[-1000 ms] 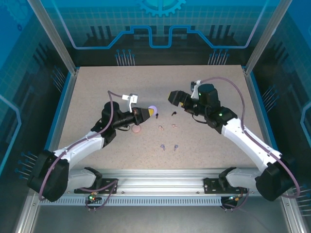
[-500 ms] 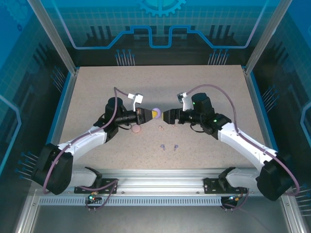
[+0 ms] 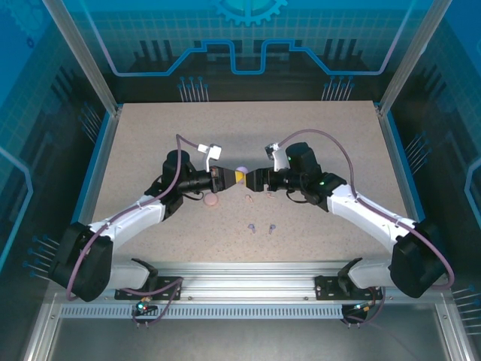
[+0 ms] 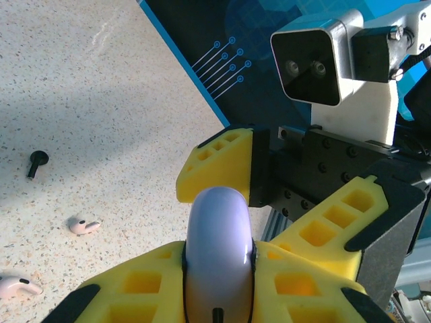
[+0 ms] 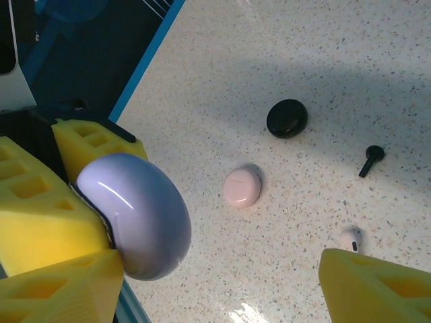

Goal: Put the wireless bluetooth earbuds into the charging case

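Swinging in from the right over the last second, the right hand (image 3: 252, 180) now faces the left hand (image 3: 231, 177) tip to tip above the middle of the desk (image 3: 150, 135), where before it stood a little off to the right; its jaws have also narrowed a little. The left hand has stayed clamped on the lilac case (image 4: 219, 249), a smooth, glossy, rounded shell held on edge between its two yellow foam fingers (image 4: 135, 289) and raised off the desk. The right hand's jaws stand wide apart, one finger (image 4: 219, 161) just beside the far end of the lilac case and the other (image 4: 337, 229) well clear of it; whether the nearer one touches the shell I cannot tell, and this hand holds nothing. All the earbuds seen lie loose on the speckled desk. A black earbud (image 5: 370, 159), with a round head and short stem, lies near the closed black case (image 5: 287, 118). A pale pink earbud (image 5: 351, 238) lies nearer the camera, and the left wrist view shows a second pink earbud (image 4: 15, 287) close to it. The closed pink case (image 5: 242, 187) sits flat between them and the raised lilac case. Two lilac earbuds (image 3: 253, 228) lie side by side nearer the arm bases, apart from the rest.
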Controlling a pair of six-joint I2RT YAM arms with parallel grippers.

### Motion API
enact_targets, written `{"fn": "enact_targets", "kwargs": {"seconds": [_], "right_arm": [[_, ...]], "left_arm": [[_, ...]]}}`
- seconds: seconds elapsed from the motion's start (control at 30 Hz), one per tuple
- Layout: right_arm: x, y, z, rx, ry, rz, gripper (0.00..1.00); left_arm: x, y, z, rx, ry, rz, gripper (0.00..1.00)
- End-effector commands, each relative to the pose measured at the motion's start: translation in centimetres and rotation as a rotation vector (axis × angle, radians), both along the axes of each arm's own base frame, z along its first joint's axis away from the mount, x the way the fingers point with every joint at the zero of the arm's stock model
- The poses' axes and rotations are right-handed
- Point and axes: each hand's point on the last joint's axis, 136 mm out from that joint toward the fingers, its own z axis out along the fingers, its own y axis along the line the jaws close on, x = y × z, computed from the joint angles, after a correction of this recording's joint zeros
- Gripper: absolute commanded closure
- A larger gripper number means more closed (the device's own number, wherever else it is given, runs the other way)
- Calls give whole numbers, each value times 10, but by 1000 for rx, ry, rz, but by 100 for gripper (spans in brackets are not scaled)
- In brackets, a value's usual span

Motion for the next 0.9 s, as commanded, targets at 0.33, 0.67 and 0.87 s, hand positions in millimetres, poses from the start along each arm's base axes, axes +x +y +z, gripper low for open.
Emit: {"fn": "enact_targets", "kwargs": {"seconds": [0.33, 0.67, 0.87], "right_arm": [[21, -16, -18, -15, 23, -98, 30], [12, -15, -6, 22, 19, -68, 32], [-9, -14, 6, 82, -21, 4, 36]], "left_arm": [[-10, 0, 26, -31, -66, -45, 100], [-9, 1, 23, -25, -64, -31, 100], [-8, 1, 23, -28, -61, -30, 100]]}}
